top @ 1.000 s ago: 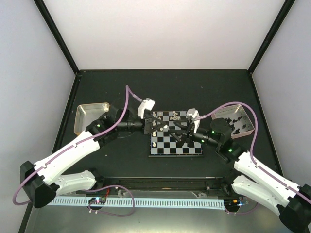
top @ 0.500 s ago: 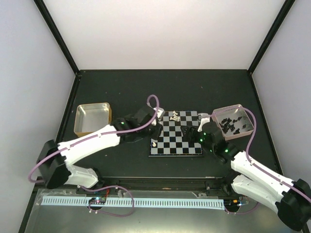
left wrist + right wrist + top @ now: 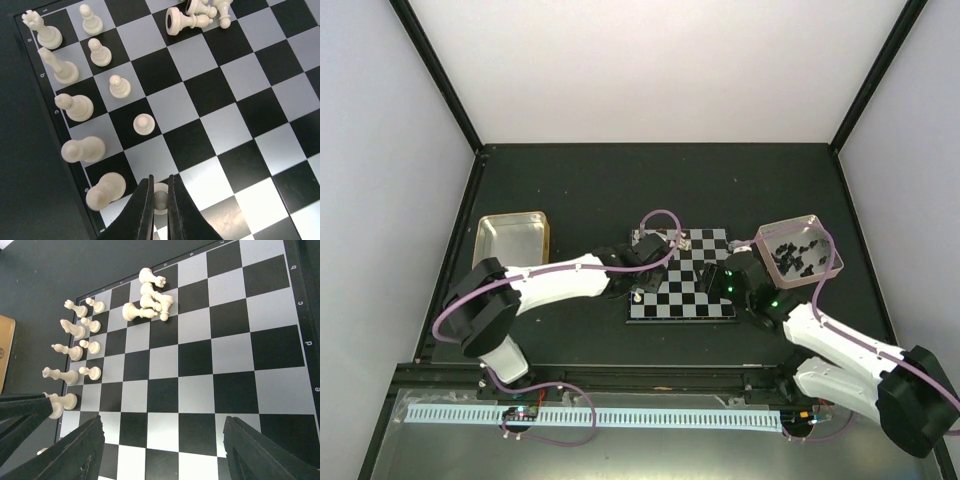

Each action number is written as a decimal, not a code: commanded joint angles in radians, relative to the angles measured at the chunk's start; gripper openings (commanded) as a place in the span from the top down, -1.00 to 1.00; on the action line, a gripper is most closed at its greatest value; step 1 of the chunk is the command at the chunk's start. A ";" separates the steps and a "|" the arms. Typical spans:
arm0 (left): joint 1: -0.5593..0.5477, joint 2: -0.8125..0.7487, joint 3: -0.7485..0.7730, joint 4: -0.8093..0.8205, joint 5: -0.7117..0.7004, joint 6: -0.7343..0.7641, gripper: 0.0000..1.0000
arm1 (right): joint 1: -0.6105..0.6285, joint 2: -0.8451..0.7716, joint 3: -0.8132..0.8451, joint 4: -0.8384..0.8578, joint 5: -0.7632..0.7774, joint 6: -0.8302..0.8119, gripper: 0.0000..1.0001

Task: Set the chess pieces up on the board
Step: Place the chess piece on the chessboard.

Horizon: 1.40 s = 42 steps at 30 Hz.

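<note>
Since the left pincer (image 3: 160, 182) has come down at the board's (image 3: 200, 95) nine-o'clock edge pinching a pawn (image 3: 161, 197), while the spread right pincer (image 3: 165, 440) has also lowered, another placement seems close.

Small cream-white plastic pawn (image 3: 161, 197) mostly hidden between the black fingers (image 3: 144, 207) of left gripper (image 3: 160, 181), base partly seen. Toppled cream-white pieces (image 3: 200, 7) cut by top edge. Tiny black pieces (image 3: 790, 250) in pinkish tray (image 3: 812, 281) too small to identify overhead.
</note>
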 commanded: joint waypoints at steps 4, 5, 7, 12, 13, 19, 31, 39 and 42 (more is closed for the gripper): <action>-0.008 0.077 0.047 0.080 -0.034 -0.002 0.95 | -0.003 0.029 0.003 0.020 -0.020 -0.001 -0.32; -0.008 0.085 0.047 0.086 -0.031 -0.001 0.94 | -0.003 0.034 0.003 0.022 -0.023 -0.001 -0.32; -0.008 0.103 0.048 0.092 -0.025 0.001 0.94 | -0.004 0.044 0.004 0.025 -0.031 -0.003 -0.32; -0.008 0.130 0.046 0.097 -0.029 -0.005 0.91 | -0.005 0.064 0.015 0.023 -0.044 -0.012 -0.32; -0.008 0.134 0.044 0.098 -0.031 -0.004 0.91 | -0.005 0.068 0.016 0.022 -0.045 -0.013 -0.32; -0.008 0.158 0.048 0.099 -0.045 0.011 0.80 | -0.005 0.083 0.023 0.023 -0.053 -0.012 -0.32; -0.008 0.143 0.050 0.083 -0.068 0.020 0.57 | -0.005 0.105 0.032 0.028 -0.070 -0.008 -0.32; -0.008 0.086 0.062 0.062 -0.066 0.030 0.55 | -0.005 0.109 0.040 0.023 -0.083 -0.007 -0.32; -0.006 0.045 0.060 0.068 -0.038 0.045 0.45 | -0.005 0.120 0.058 0.028 -0.123 -0.043 -0.32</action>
